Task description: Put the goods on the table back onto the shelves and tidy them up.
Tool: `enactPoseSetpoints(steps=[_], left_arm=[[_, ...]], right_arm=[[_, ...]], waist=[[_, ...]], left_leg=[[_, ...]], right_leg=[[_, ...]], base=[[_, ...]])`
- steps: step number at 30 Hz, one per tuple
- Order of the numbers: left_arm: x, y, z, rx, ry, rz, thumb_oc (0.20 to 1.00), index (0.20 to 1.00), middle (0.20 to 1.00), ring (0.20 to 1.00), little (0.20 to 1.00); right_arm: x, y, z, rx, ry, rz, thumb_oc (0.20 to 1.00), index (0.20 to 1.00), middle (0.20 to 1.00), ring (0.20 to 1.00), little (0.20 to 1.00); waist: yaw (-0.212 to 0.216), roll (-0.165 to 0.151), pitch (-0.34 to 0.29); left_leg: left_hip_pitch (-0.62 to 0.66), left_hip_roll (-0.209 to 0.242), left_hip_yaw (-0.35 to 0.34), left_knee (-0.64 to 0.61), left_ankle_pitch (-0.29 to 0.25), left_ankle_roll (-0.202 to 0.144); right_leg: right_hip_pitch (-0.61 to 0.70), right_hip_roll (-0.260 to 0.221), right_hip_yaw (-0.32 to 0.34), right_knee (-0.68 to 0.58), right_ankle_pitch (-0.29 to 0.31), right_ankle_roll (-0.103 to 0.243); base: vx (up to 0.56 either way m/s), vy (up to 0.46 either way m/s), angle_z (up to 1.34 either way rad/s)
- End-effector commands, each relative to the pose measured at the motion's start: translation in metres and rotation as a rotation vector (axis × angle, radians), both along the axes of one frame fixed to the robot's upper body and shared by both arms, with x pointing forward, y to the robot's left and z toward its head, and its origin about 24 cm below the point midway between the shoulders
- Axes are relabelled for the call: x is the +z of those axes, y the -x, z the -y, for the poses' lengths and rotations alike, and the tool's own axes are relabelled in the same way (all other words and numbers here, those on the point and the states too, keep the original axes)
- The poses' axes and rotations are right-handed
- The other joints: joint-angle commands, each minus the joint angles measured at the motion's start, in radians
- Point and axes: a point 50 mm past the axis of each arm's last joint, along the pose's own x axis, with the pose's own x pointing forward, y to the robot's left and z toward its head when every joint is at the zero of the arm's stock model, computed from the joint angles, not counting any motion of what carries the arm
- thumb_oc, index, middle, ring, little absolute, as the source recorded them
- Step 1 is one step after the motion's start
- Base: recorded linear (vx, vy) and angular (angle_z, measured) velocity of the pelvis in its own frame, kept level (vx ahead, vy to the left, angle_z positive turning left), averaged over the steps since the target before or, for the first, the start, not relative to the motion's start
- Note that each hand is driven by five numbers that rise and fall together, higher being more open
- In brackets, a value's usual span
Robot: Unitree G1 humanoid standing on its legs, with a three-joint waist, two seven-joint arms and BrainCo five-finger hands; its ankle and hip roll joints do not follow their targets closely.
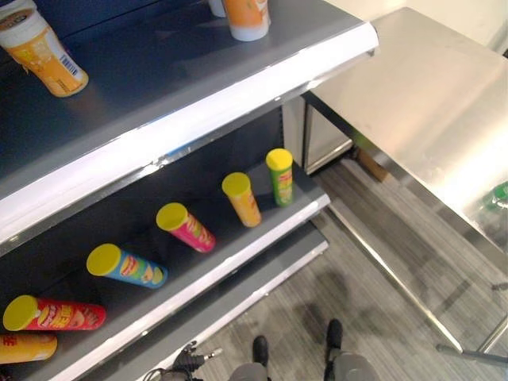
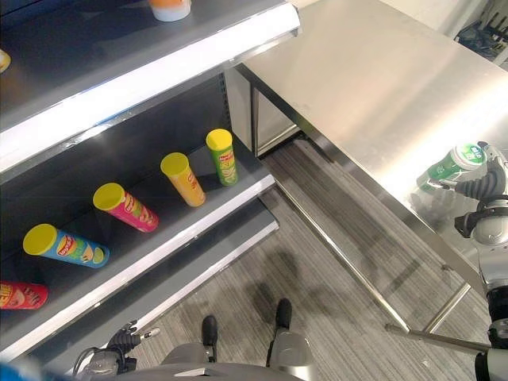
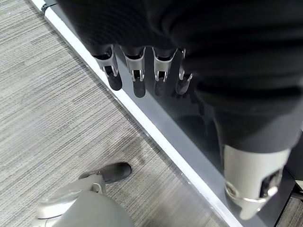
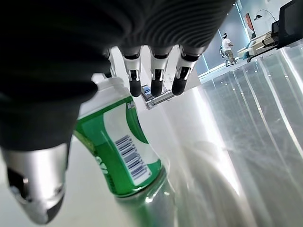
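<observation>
Right hand (image 4: pixel 42 156) relaxed beside green-labelled bottle (image 4: pixel 120 146) on steel table (image 2: pixel 373 87), not yet clasping; wrap thumb and fingers firmly before lifting.

The orange can (image 1: pixel 24 348) is cut off by the edge.

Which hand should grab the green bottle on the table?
Right. The right hand is already at the green bottle on the steel table, fingers open beside it. The left hand hangs low by the shelf base.
</observation>
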Motion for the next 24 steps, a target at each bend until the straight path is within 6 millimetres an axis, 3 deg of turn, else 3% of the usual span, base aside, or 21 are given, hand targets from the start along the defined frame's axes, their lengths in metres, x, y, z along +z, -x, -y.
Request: enactPoseSetpoints(steps=[1, 23, 24], left_arm=[[0.004, -0.007, -0.008, -0.047, -0.046, 0.015, 1.000, 1.000, 1.000, 1.000, 1.000], [0.003, -0.006, -0.006, -0.039, -0.038, 0.016, 1.000, 1.000, 1.000, 1.000, 1.000], [0.003, -0.006, -0.006, -0.037, -0.038, 0.016, 1.000, 1.000, 1.000, 1.000, 1.000]], right_arm=[[0.036, -0.006, 0.005, -0.021, 0.130, 0.065, 1.000, 1.000, 1.000, 1.000, 1.000], [0.027, -0.024, -0.005, 0.003, 0.073, 0.053, 1.000, 1.000, 1.000, 1.000, 1.000], [0.026, -0.024, -0.005, 0.001, 0.074, 0.048, 0.934, 0.934, 0.934, 0.934, 0.934]], waist=[[0.020, -0.045, -0.024], [0.035, -0.040, -0.018], [0.034, -0.039, -0.018]], left_leg=[[-0.023, 0.042, -0.006, 0.042, -0.027, -0.064], [-0.023, 0.038, -0.020, 0.039, -0.027, -0.062], [-0.023, 0.038, -0.021, 0.039, -0.027, -0.062]], right_leg=[[0.044, -0.018, -0.021, 0.030, -0.167, 0.051], [0.049, -0.019, -0.030, 0.030, -0.172, 0.049], [0.049, -0.019, -0.030, 0.030, -0.172, 0.048]], base=[[0.00, 0.000, 0.00], [0.00, 0.000, 0.00], [0.00, 0.000, 0.00]])
